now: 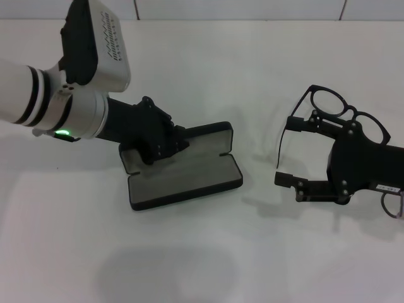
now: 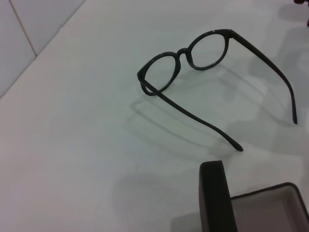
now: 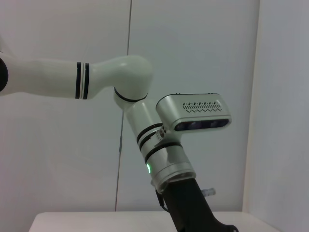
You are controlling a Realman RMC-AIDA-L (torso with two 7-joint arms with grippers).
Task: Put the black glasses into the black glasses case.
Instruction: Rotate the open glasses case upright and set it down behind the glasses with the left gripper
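Note:
The black glasses (image 1: 334, 101) lie on the white table at the right, lenses toward the far side, one temple arm curving down toward me. My right gripper (image 1: 284, 150) is open over them, one finger beside the frame's left hinge and the other nearer me, with that temple arm between the two. The black glasses case (image 1: 189, 177) lies open at centre left, grey lining up, lid tilted back. My left gripper (image 1: 154, 136) is closing on the far edge of the case's lid, near its middle. The left wrist view shows the glasses (image 2: 186, 58) unfolded on the table, beyond a corner of the case (image 2: 270, 189).
The white table (image 1: 208, 265) stretches around both things, with a tiled wall along its far edge. A thin dark loop (image 1: 392, 205) shows at the right border beside my right arm. The right wrist view holds only my left arm (image 3: 159, 140), the wall and a strip of the white table.

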